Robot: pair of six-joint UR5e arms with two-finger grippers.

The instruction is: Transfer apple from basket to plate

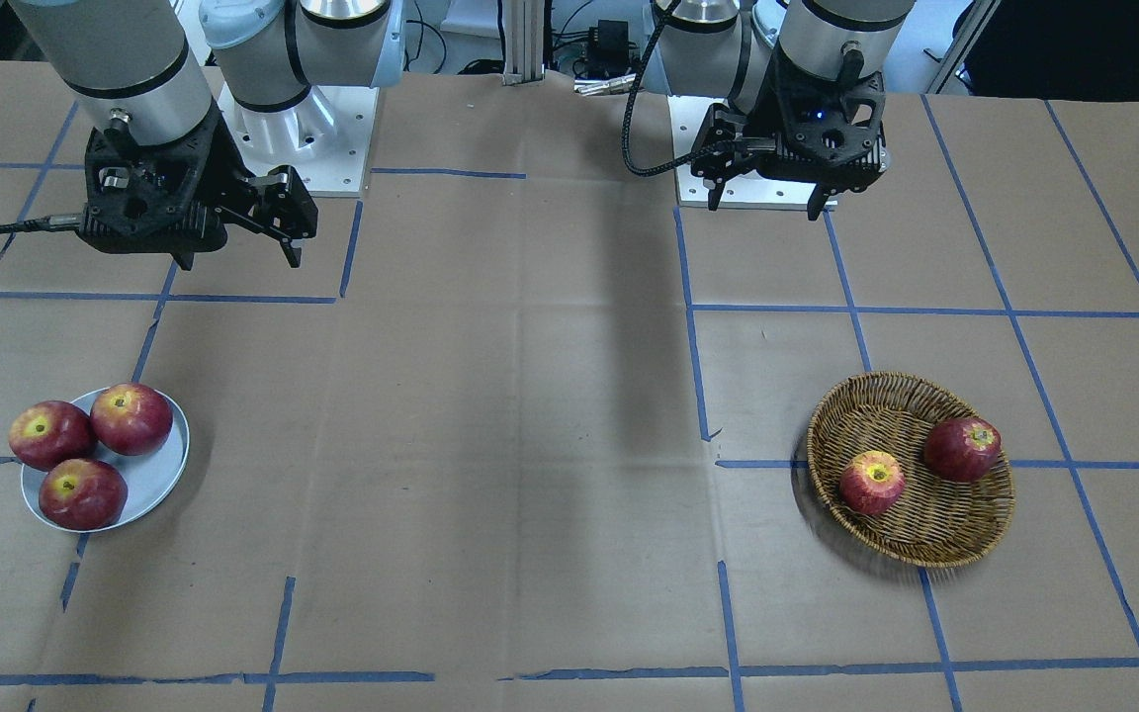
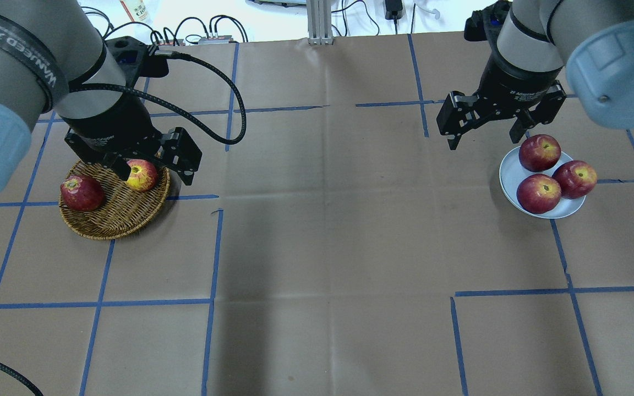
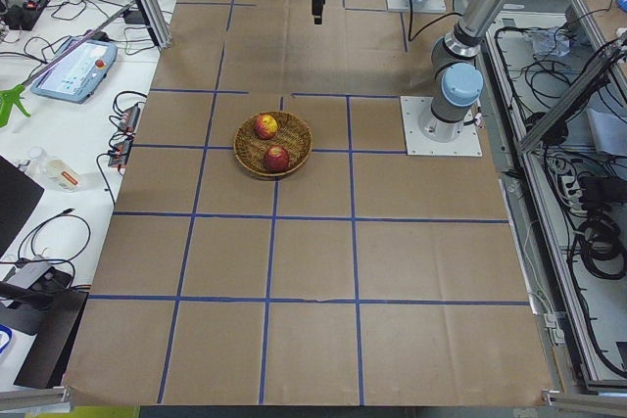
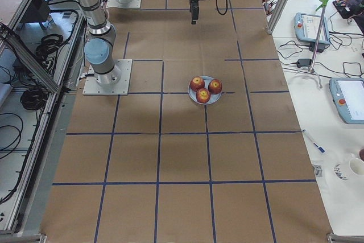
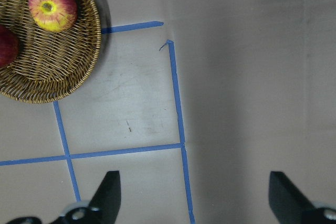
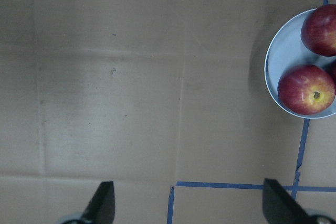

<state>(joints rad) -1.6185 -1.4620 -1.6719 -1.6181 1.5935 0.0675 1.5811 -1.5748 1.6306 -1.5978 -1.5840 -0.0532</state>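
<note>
The apple (image 1: 872, 482) lies in the basket (image 1: 935, 529) on the robot's left side of the counter (image 1: 530, 445), near 1 darker apple (image 1: 962, 449). The plate (image 1: 156, 477), far right, carries 3 red apples (image 1: 131, 418). The left end effector (image 1: 763, 208) and right end effector (image 1: 238, 260) hang spread wide, empty.

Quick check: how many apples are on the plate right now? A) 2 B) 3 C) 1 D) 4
B: the plate holds three red apples, as both the front-facing and overhead views show.
</note>
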